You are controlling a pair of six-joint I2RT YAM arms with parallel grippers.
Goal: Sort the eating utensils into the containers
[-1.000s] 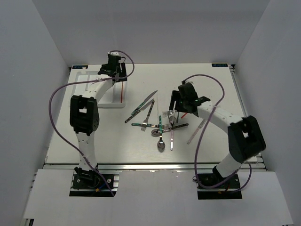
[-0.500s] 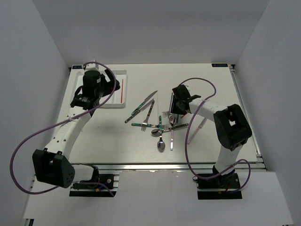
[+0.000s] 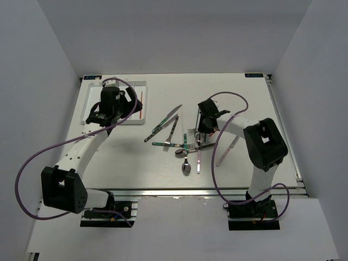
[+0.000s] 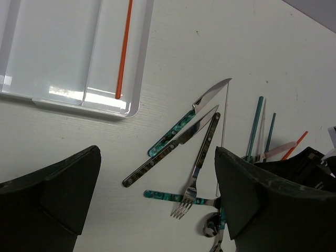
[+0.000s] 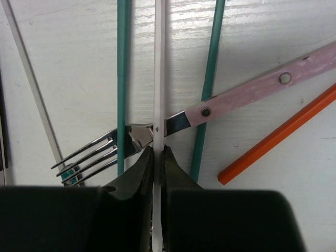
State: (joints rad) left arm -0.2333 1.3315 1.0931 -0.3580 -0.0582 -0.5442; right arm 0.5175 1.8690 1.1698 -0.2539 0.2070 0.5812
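Note:
In the right wrist view my right gripper (image 5: 156, 149) is shut on a thin white chopstick (image 5: 159, 63). That chopstick lies between two teal chopsticks (image 5: 124, 63) and crosses a pink-handled fork (image 5: 252, 92). An orange chopstick (image 5: 283, 139) lies to the right. My left gripper (image 4: 157, 189) hangs open and empty above the table, near the corner of the white tray (image 4: 52, 47). One orange chopstick (image 4: 124, 47) lies in the tray's right compartment. A teal-handled knife (image 4: 173, 131), a dark-handled knife (image 4: 168, 149) and a fork (image 4: 202, 157) lie between the tray and the pile.
The utensil pile (image 3: 187, 147) sits mid-table, with a pink-handled knife (image 3: 227, 152) off to its right. The tray (image 3: 136, 87) stands at the back left, partly under the left arm (image 3: 111, 106). White walls enclose the table on three sides.
My right gripper came down onto the pile and shut on the white chopstick. The left arm swung from the tray's far right corner back over the tray, jaws opening fully.

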